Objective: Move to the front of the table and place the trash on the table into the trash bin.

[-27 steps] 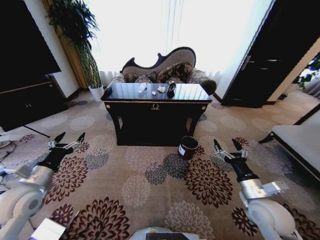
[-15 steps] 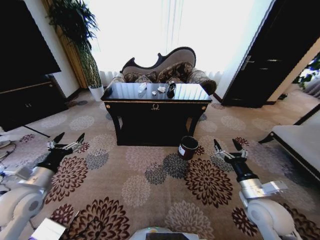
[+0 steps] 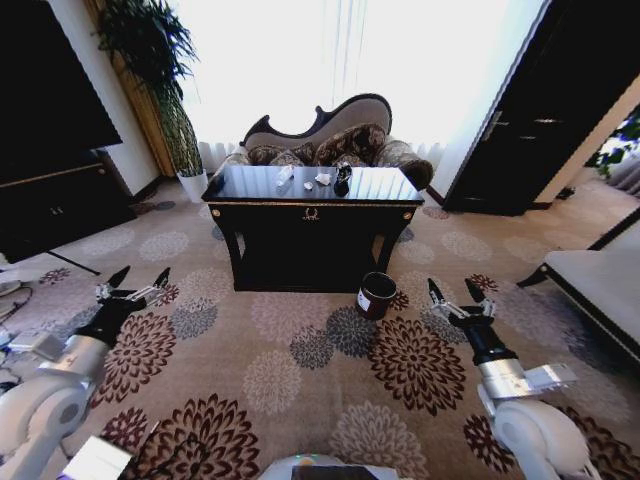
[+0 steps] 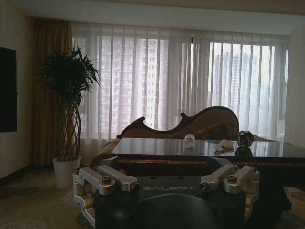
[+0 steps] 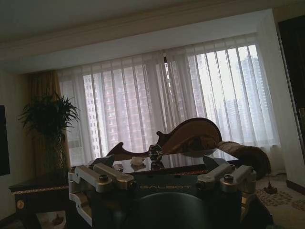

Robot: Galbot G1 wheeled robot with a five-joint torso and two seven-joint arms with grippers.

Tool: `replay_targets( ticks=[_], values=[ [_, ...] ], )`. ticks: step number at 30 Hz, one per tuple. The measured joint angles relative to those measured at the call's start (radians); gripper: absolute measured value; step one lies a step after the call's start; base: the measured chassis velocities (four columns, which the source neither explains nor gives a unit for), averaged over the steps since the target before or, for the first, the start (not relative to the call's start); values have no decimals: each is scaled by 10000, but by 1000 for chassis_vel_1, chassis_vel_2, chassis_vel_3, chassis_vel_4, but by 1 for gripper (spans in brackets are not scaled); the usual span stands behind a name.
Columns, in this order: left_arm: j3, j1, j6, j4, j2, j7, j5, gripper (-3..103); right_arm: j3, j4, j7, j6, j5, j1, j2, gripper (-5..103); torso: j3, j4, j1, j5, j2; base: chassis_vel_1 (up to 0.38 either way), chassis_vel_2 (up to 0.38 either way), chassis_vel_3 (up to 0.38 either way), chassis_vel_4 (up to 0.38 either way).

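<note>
From the head view, the table [image 3: 312, 205] stands far ahead at centre, its glossy black top carrying the trash [image 3: 322, 179] in a small cluster toward the middle: a whitish wrapper [image 3: 284, 175] on the left, a white tissue at centre, and a dark wrapper [image 3: 343, 177] on the right. The bin [image 3: 376, 295] sits on the carpet [image 3: 300, 370] just in front of the table's right front leg. The left tool [image 3: 138, 283] hangs low over the carpet at near left, its fingers spread apart and empty, well apart from the table. The right tool [image 3: 459, 299] is held over the carpet at near right, fingers also apart and empty; the bin lies to its left and a little farther away, not touching. A sofa [image 3: 330, 135] stands behind the table, a plant [image 3: 165, 80] at far left.

In the left wrist view, the left tool [image 4: 167, 183] has its fingers wide apart, nothing between them. Beyond it the table [image 4: 200, 155] spans the middle distance, with a pale scrap [image 4: 189, 140], a tissue [image 4: 225, 144] and a dark crumpled wrapper [image 4: 245, 138] on top.

In the right wrist view, the right tool [image 5: 162, 181] is likewise spread and empty. The table [image 5: 181, 160] lies beyond it, bearing the tissue [image 5: 137, 161] and the dark wrapper [image 5: 155, 152].
</note>
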State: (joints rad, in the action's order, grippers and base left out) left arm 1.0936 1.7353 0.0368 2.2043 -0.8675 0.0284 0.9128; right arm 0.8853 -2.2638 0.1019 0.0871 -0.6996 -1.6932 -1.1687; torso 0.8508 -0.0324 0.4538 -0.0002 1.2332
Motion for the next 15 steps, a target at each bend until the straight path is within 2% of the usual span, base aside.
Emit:
replay_targets(
  ticks=[7, 15],
  values=[
    [-37, -45, 13, -13, -2, 5, 12, 100, -13, -7, 7, 7, 2, -4, -96, 100, 0, 0, -2, -1, 1, -36, 44, 28, -31],
    [-74, -30, 18, -34, -29, 16, 12, 100, -20, -16, 22, 35, 42, -80, -277, 100, 1, -1, 1, 0, -1, -154, 137, 150, -141]
  ],
)
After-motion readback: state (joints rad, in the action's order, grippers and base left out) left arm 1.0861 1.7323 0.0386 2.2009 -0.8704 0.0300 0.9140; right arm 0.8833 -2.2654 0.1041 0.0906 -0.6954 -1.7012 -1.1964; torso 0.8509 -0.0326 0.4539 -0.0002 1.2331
